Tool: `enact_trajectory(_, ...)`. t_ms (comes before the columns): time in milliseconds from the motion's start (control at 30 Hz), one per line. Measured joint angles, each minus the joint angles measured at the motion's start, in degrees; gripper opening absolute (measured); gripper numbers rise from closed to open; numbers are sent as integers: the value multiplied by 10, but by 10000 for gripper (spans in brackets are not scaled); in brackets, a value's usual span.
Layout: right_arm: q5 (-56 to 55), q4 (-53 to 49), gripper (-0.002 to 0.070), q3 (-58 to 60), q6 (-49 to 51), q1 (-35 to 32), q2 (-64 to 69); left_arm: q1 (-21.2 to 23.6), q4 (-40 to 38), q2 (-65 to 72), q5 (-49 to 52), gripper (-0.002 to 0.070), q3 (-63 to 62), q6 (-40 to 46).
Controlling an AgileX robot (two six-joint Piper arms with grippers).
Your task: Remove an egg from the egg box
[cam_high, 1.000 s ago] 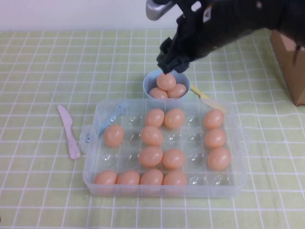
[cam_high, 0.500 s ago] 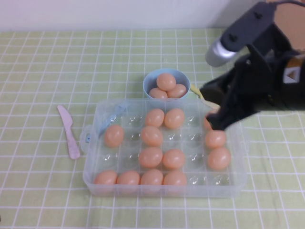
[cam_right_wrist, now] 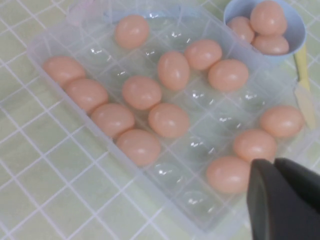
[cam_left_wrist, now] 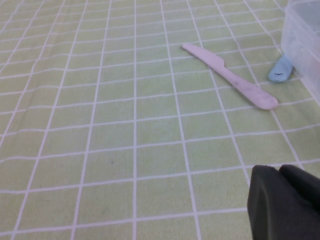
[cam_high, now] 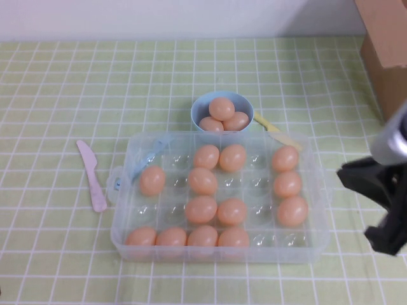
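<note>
The clear egg box [cam_high: 216, 253] lies mid-table with several peach-brown eggs [cam_high: 202, 181] in its cups and some cups empty. My right gripper [cam_high: 375, 203] is at the right edge, clear of the box's right end, shut and empty. In the right wrist view my right gripper [cam_right_wrist: 274, 162] hangs beside the box [cam_right_wrist: 175, 172], close to an egg [cam_right_wrist: 227, 174] in its end row. My left gripper [cam_left_wrist: 280, 170] is shut and empty, low over the cloth to the left of the box corner [cam_left_wrist: 302, 30]. It does not show in the high view.
A small light-blue bowl [cam_high: 198, 108] behind the box holds three eggs. A pink plastic knife [cam_high: 92, 175] lies left of the box, a yellow one [cam_high: 276, 132] at its back right. A cardboard box [cam_high: 385, 44] stands at the far right. A blue plastic knife rests on the cloth, partly under the box.
My right arm has drawn back from above the bowl, across the box's right end, to the table's right edge. The eggs have not moved.
</note>
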Motion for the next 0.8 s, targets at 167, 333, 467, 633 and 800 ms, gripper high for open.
enact_trajectory(167, -27, -24, -17, 70, 49, 0, -76, 0, 0, 0, 0, -4, 0, 0)
enact_trajectory(333, -121, -55, -17, 148, 52, -41, -149, 0, 0, 0, 0, -5, 0, 0)
enact_trajectory(467, -229, -59, -17, 221, 52, -126, -209, 0, 0, 0, 0, -5, 0, 0)
enact_trajectory(633, -309, -60, -17, 314, 52, -240, -281, 0, 0, 0, 0, -4, 0, 0)
enact_trajectory(800, -336, -45, -18, 399, 52, -352, -382, 0, 0, 0, 0, -5, 0, 0)
